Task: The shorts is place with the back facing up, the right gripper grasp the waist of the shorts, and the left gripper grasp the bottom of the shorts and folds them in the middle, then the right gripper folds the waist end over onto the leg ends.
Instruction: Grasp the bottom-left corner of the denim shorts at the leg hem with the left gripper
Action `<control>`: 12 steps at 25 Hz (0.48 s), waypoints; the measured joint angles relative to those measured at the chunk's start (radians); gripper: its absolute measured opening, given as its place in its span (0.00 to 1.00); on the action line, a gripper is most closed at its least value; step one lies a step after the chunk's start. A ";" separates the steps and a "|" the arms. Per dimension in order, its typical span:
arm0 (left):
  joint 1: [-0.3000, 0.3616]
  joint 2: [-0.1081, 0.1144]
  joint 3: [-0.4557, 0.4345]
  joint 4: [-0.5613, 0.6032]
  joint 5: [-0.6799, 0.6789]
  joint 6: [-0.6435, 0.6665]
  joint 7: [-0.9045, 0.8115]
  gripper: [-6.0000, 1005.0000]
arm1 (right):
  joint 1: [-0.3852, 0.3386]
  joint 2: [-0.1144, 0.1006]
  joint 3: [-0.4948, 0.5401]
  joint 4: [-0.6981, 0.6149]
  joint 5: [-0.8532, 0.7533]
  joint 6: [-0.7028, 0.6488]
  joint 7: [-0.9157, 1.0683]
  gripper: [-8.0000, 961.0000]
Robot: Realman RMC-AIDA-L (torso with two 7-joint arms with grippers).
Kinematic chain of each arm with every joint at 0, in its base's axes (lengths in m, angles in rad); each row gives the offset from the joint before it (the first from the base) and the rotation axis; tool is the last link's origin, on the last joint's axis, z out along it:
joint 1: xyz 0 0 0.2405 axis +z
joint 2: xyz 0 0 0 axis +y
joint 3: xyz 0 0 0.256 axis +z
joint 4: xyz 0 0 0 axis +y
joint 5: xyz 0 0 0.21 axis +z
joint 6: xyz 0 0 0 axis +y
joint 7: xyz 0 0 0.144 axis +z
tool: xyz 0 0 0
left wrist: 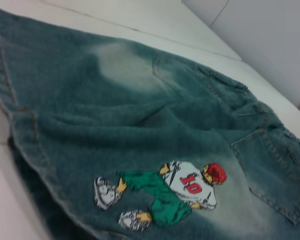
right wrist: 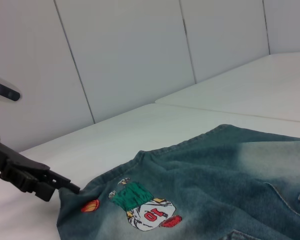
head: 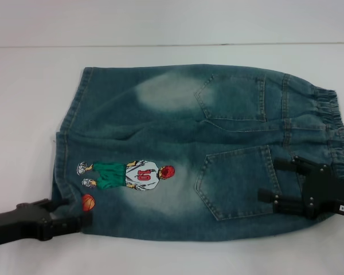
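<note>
With shorts (head: 178, 149) flat, left hand (head: 74, 220) open at hem, right hand (head: 278, 183) spread wide at waist; next, grip waist, fold halves.

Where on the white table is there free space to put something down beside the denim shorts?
The white table is bare beyond the leg hems of the blue denim shorts, and in the strip past their far edge. The near edge is crowded: the left gripper is at the hem corner, and the right gripper is over the back pocket near the waist.
</note>
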 joint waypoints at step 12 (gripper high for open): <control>-0.026 -0.001 0.024 -0.025 -0.046 -0.005 0.010 0.84 | -0.001 0.000 0.002 0.000 0.002 0.011 -0.001 0.98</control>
